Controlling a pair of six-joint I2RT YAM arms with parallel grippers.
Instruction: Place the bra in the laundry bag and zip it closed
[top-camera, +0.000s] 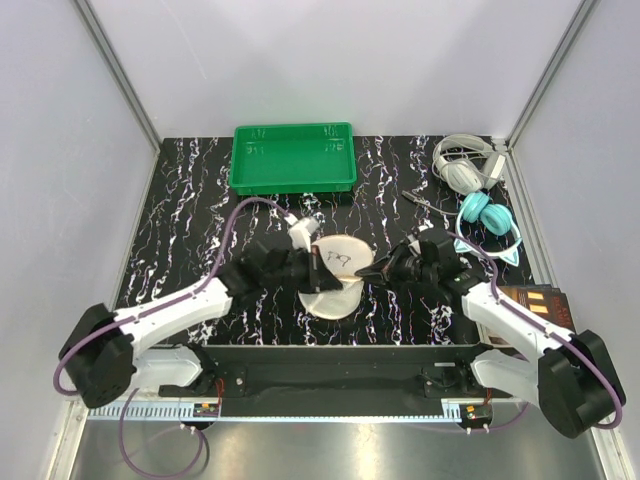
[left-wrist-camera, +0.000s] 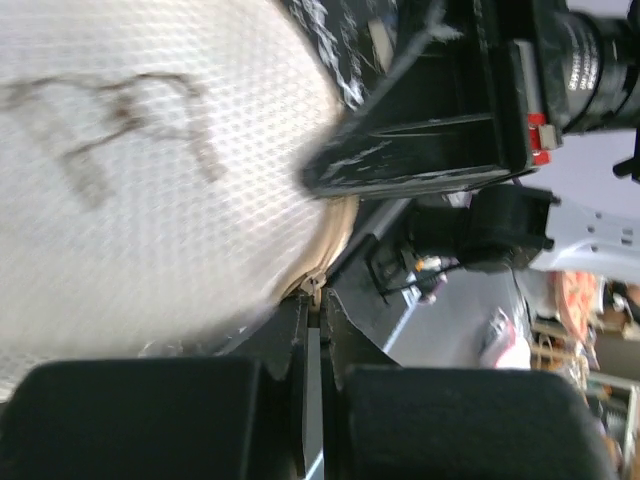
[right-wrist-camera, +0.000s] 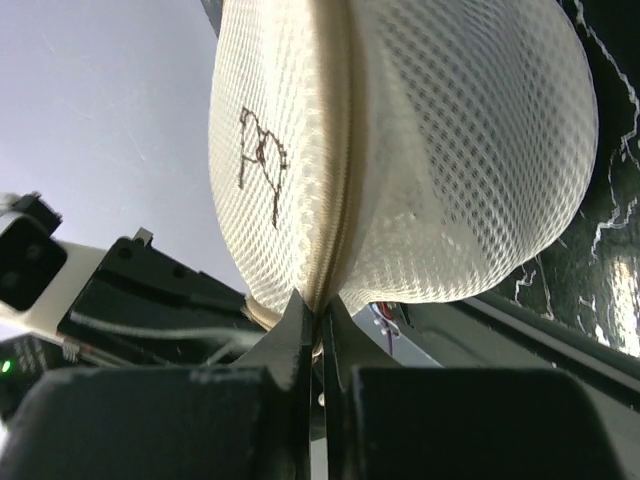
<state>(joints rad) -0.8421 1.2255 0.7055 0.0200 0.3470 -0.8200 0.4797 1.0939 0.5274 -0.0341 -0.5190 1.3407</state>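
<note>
1. Broadly, the black, white-veined worktop (top-camera: 200, 200) carries everything.
2. The left arm (top-camera: 170, 315) reaches in from the near left and the right arm (top-camera: 520, 325) from the near right. They meet in the middle.
3. A green plastic tray (top-camera: 290, 184) lies at the far edge, left of centre, well apart from both arms.
4. The laundry bag (top-camera: 338, 262), a cream mesh drum, is mid-worktop between the two arms and tilted.
5. The left jaws are pressed together on the zipper at the middle of the bag's near rim. The right jaws pinch its zipper seam (right-wrist-camera: 340, 150) on the right side.
6. Grey headphones (top-camera: 462, 172) lie at the far right, with teal headphones (top-camera: 485, 215) just nearer.
7. A black eyeglasses mark (right-wrist-camera: 262, 160) shows on the bag's flat face.
</note>
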